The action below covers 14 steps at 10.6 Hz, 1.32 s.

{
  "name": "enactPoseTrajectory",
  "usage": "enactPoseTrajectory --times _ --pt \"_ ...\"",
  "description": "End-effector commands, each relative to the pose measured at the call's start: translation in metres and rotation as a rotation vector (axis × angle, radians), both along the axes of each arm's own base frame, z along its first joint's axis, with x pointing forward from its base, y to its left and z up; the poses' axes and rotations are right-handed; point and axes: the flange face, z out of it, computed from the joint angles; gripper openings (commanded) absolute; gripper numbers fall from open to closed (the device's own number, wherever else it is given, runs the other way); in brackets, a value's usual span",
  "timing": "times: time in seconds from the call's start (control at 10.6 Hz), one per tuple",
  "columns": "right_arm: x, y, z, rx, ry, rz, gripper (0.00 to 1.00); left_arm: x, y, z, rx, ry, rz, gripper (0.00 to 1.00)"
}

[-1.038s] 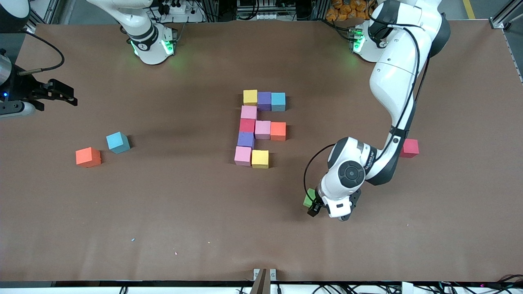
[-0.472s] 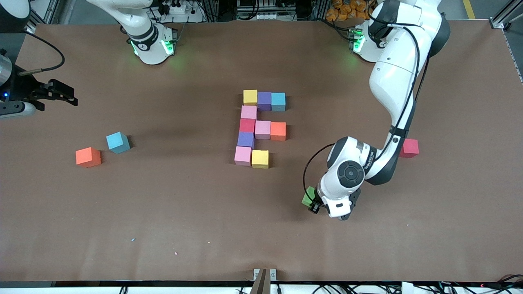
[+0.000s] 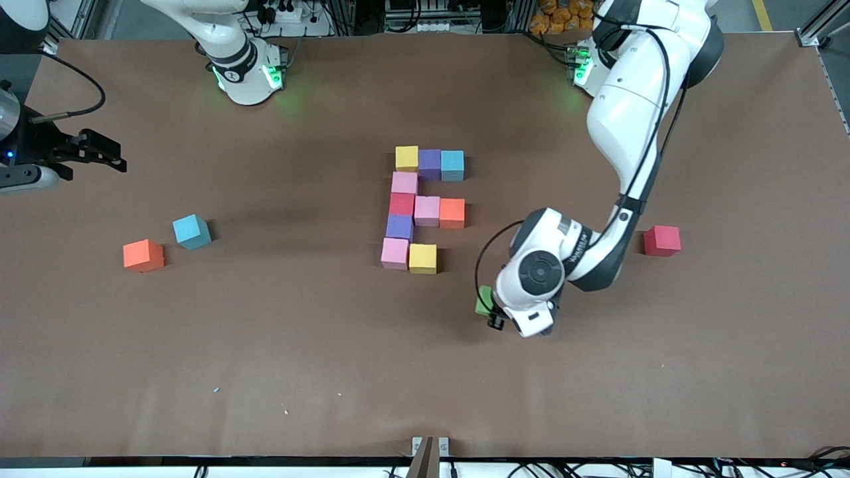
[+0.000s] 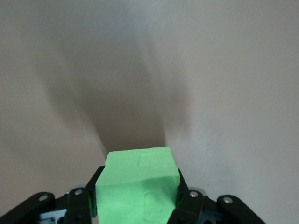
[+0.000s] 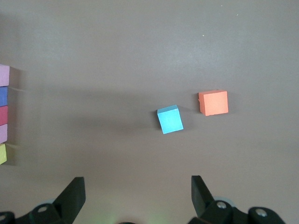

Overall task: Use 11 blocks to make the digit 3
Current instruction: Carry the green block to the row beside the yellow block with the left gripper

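Left gripper (image 3: 490, 312) is clamped on the green block (image 3: 483, 301), up in the air over bare table (image 3: 332, 372), toward the left arm's end from the figure's yellow corner cube (image 3: 423, 258). Ten blocks sit in the digit (image 3: 425, 209) at mid-table, its lowest row two cubes long. Right gripper (image 3: 99, 151) waits with fingers spread wide by the table edge at the right arm's end. Loose orange (image 3: 143, 255), blue (image 3: 192, 231) and red (image 3: 662, 240) cubes lie apart.

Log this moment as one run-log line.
left gripper: shut on green block, over table | right gripper: open, waiting | digit 3: one block missing
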Motion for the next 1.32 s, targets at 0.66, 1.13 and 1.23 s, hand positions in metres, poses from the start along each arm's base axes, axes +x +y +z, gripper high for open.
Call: enactPoseTrajectory --times 0.66,1.13,1.23 --pt "-0.002 0.000 0.001 0.012 0.003 -0.002 1.00 -0.057 -0.057 0.006 0.058 0.049 0.164 0.00" --pt "-0.003 0.001 -0.001 0.013 0.010 -0.002 1.00 -0.075 -0.061 0.004 0.067 -0.015 0.237 0.00" --pt "-0.003 0.000 0.000 0.013 0.009 -0.004 1.00 -0.076 -0.059 0.005 0.070 -0.013 0.238 0.00"
